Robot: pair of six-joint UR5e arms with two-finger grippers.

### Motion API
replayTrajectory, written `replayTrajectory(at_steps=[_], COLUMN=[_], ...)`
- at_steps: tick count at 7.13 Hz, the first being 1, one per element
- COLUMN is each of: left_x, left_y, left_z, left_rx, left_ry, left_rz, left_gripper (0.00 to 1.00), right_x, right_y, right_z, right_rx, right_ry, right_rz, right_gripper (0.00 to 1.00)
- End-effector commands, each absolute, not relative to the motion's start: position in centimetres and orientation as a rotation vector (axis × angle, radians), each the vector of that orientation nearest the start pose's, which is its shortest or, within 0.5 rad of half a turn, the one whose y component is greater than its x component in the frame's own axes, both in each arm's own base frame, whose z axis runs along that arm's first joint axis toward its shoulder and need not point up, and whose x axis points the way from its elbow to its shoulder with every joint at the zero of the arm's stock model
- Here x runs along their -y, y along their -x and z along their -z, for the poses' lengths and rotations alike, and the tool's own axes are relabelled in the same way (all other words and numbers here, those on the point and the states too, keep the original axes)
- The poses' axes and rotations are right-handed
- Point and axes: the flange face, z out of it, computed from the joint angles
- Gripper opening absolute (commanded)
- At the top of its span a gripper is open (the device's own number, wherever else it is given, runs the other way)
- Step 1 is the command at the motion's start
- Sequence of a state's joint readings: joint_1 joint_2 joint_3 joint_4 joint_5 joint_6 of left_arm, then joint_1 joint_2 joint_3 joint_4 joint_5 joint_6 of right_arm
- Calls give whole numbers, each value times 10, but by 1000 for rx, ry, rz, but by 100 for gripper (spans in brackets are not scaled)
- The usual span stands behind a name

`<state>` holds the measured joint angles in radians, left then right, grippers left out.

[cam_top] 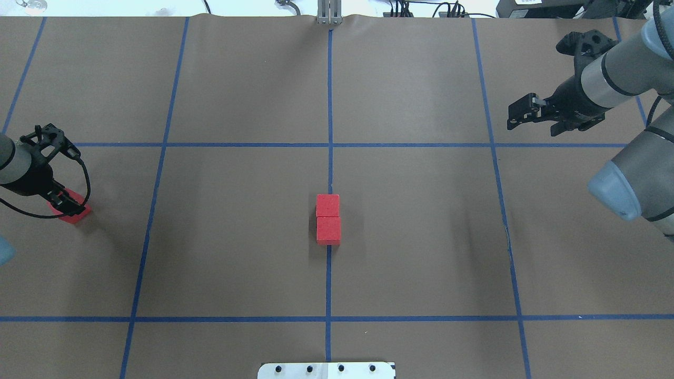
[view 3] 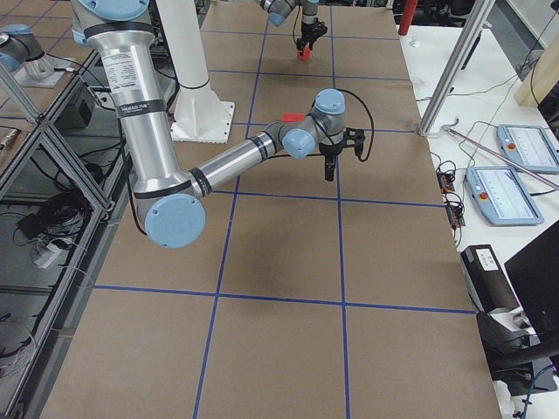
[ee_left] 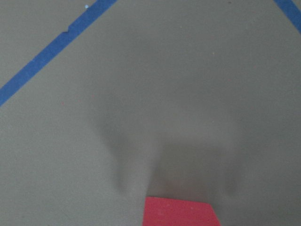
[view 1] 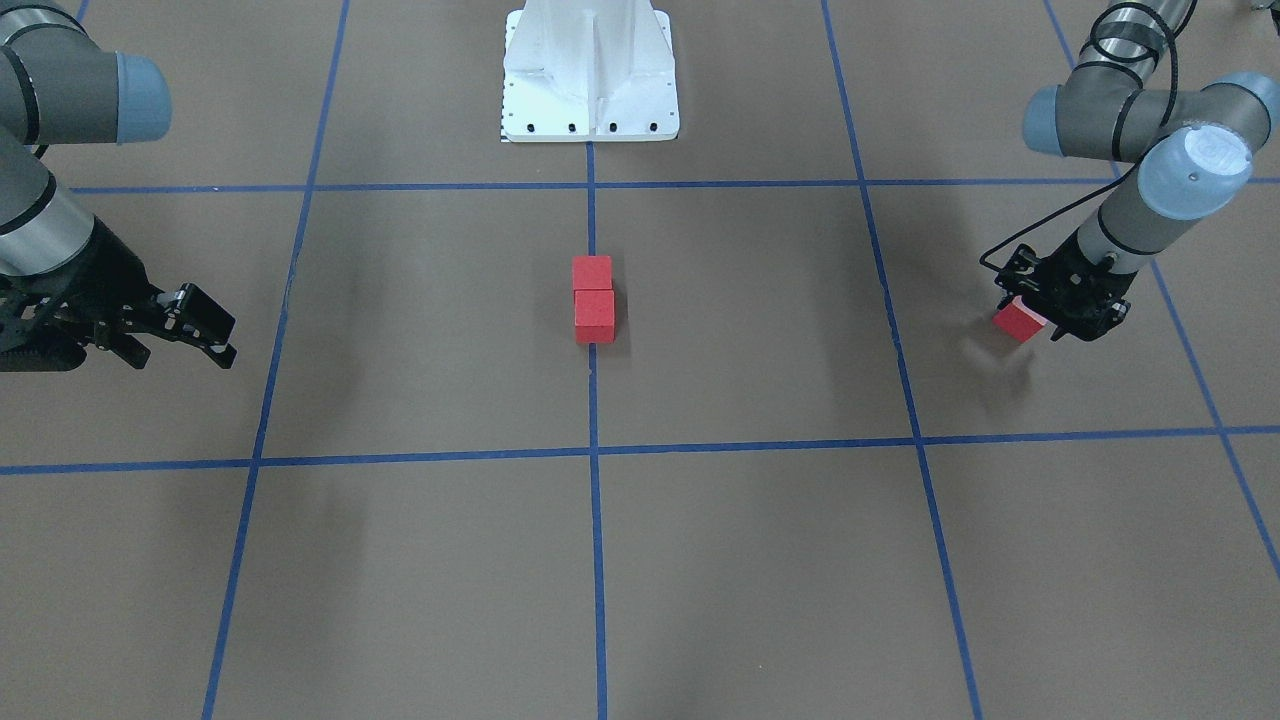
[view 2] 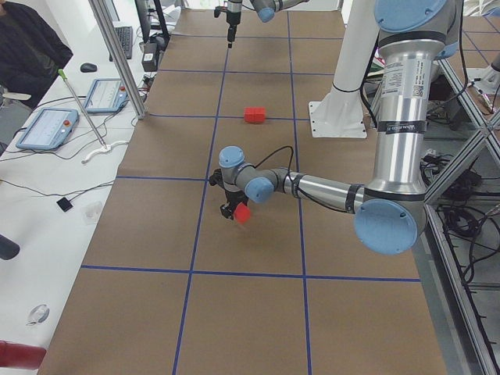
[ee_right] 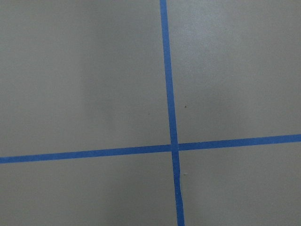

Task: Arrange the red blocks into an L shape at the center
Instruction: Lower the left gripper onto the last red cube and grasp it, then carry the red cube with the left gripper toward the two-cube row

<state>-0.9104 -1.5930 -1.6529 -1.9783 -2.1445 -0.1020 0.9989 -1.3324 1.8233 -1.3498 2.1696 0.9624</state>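
The left tool (view 1: 1028, 315) is starting to close on the third block (view 1: 1015, 323), far out on the robot's left and well apart from the center. The pair (cam_top: 328, 218) sits there, 2 blocks touching end to end on the blue line (cam_top: 329, 168). The right tool (view 1: 215, 335) hangs empty with its fingers apart, clear of the route.

The step in hand is, I judge, the grasp of the third block. The block, not yet held, sits askew to the grid, so the wrist should turn until its faces run square with the pair. Bring it in beside 1 end block, not the middle seam. Lower it flat onto the worktop (cam_top: 421, 237) before the fingers part, and approach from the side so nothing nudges the pair.

The front view shows the tool's shadow below the block, which is not yet lifted. The overhead view hides most of it under the tool. The left wrist view catches only a red strip at its lower edge, and the right wrist view shows just crossed tape.
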Motion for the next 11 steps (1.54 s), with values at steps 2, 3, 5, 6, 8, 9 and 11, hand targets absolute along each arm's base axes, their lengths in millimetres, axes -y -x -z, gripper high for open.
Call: replayTrajectory(at_steps=[2, 3, 5, 6, 8, 9, 11], left_x=[480, 511, 512, 507, 494, 490, 460], left_y=[-253, -247, -248, -245, -271, -311, -415], left_z=[-551, -512, -443, -417, -359, -329, -270], left_rx=[-721, -702, -686, -707, -816, -822, -764], left_ry=[-250, -221, -59, -4, 143, 216, 324], left_rz=[-598, -545, -295, -99, 198, 300, 550], left_gripper=[0, 0, 0, 0, 0, 0, 0], right_x=[526, 525, 525, 526, 525, 525, 525], right_y=[248, 248, 248, 248, 248, 248, 247], right_z=[-388, -387, -387, -388, -387, -387, -388], right_rx=[890, 891, 892, 890, 892, 892, 891], right_ry=[-98, -99, -101, -99, -101, -101, -100], right_rz=[-150, -150, -148, -149, -148, -148, -148], right_gripper=[100, 100, 100, 100, 100, 100, 100])
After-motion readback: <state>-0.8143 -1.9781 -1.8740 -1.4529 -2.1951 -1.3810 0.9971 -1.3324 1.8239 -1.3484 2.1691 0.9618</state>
